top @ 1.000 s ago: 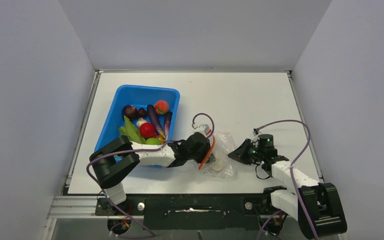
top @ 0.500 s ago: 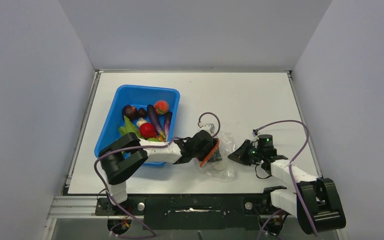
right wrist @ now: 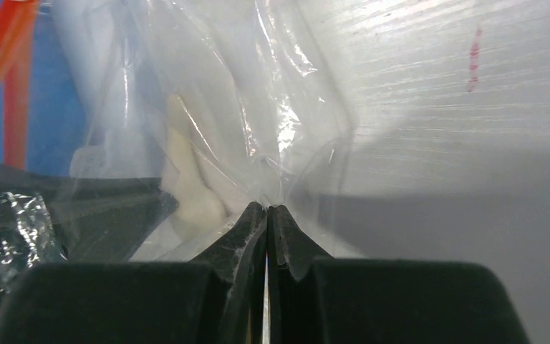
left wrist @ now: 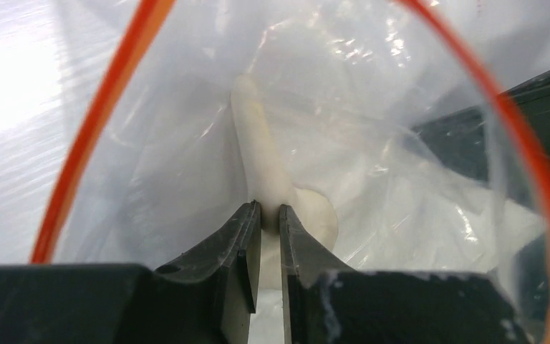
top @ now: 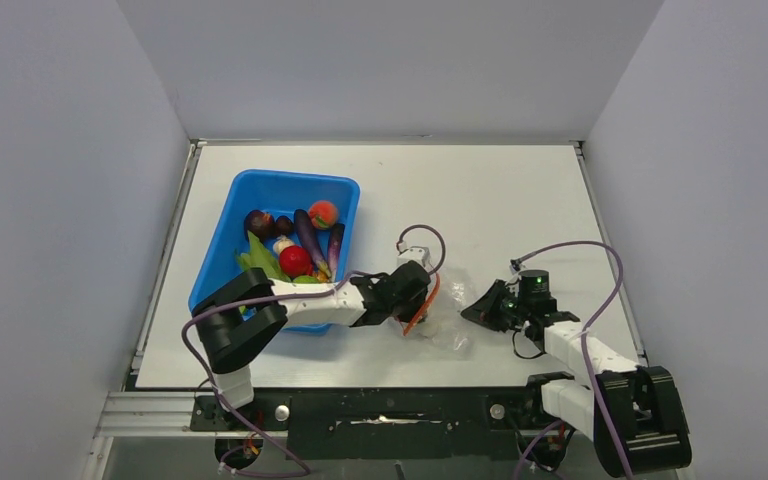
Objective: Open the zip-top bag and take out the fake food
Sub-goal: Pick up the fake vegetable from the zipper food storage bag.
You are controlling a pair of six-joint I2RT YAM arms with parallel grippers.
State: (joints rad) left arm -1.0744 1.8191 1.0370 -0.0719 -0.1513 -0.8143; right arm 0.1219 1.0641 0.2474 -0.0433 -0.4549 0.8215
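Note:
The zip-top bag (top: 448, 325) lies on the table between my two grippers, its orange-red zipper strip (top: 424, 303) held open in a loop. My left gripper (top: 416, 300) is inside the bag mouth. In the left wrist view the left gripper (left wrist: 270, 211) is shut on a white mushroom-like fake food piece (left wrist: 258, 143), ringed by the zipper strip (left wrist: 89, 150). My right gripper (top: 472, 312) is shut on the bag's far edge; in the right wrist view the right gripper (right wrist: 267, 209) pinches the clear plastic (right wrist: 258, 93), with the white piece (right wrist: 186, 186) showing through it.
A blue bin (top: 260, 188) stands left of the bag and holds a red round fruit (top: 295, 260), an orange-pink peach (top: 323, 213), dark purple pieces (top: 310, 235) and green pods (top: 263, 262). My left arm lies across the bin's near right corner.
My left gripper has barely moved in the bag mouth, and the zipper loop still rings it. The bag has shifted slightly and lies flatter. The right gripper has barely moved.

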